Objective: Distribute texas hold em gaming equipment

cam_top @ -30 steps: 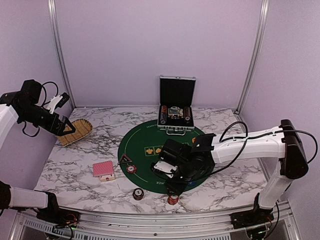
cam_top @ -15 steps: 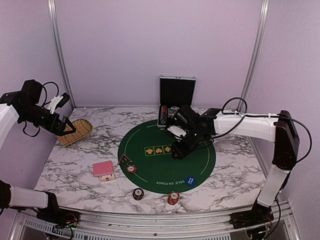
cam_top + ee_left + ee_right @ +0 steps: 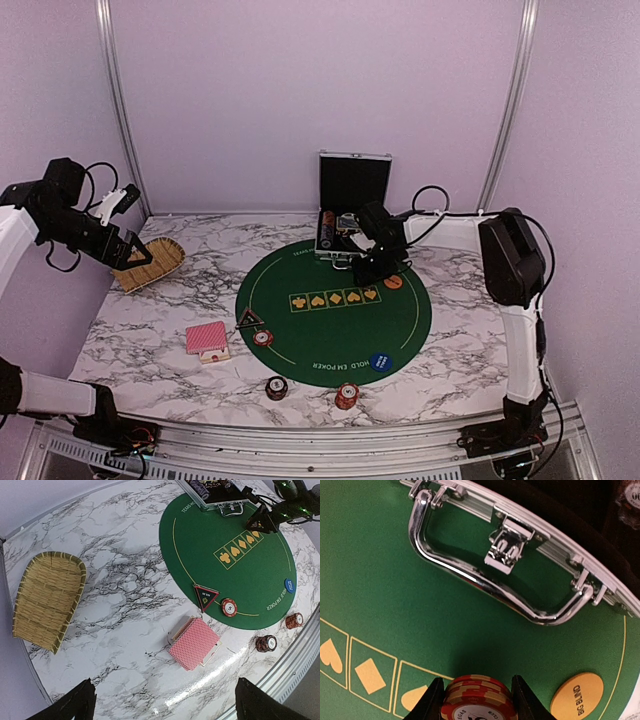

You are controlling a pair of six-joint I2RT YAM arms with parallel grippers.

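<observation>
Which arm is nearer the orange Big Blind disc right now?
Right. The right arm holds a chip stack in its jaws just beside the orange disc on the green mat; the left arm is raised far off, over by the straw basket.

Right arm (image 3: 455, 222) swung back from the near edge of the round green felt mat (image 3: 300, 335) to its far edge. The right gripper (image 3: 365, 272) now sits just in front of the open silver case (image 3: 352, 185), pinching a stack of red-and-white poker chips (image 3: 477, 701). The round blue marker disc (image 3: 380, 362), covered 1 s ago, is now exposed.
</observation>
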